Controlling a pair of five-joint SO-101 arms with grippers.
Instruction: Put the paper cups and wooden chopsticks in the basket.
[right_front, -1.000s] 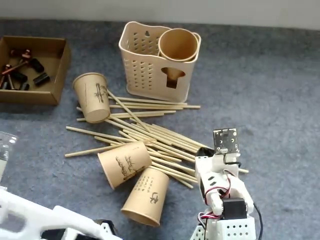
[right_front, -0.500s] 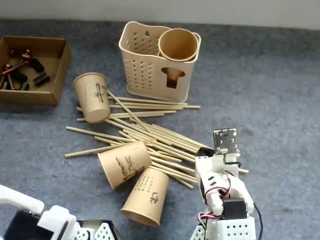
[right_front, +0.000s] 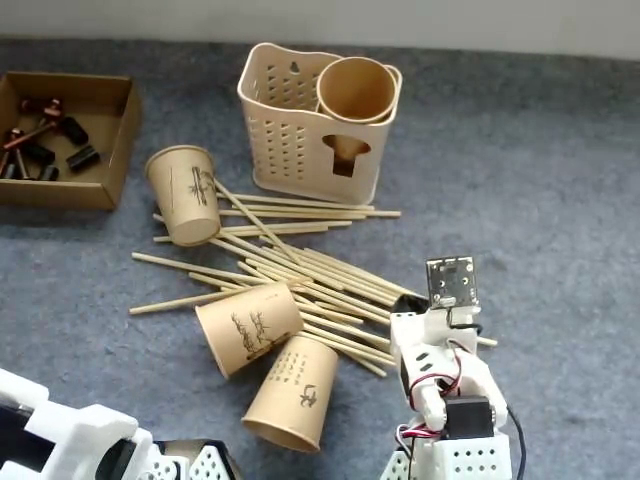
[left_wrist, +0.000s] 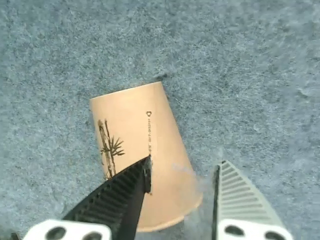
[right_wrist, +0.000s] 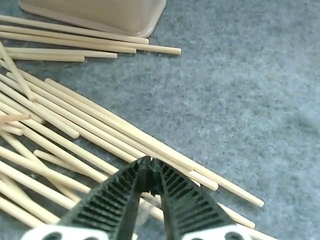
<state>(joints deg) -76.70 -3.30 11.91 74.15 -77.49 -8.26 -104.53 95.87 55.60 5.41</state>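
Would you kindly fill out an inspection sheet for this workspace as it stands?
Surface: grey carpet, no spills seen.
Job's things: basket upright with one paper cup inside. Three more lie on their sides: far cup, middle cup, near cup. Chopsticks scattered on the carpet.
Clutter: cardboard box holding small dark parts.
Grippers: left gripper open, pointed at a lying cup. Right gripper shut, over the chopsticks.
Cables: red, white and black wires on the right arm.
Surroundings: pale wall behind.
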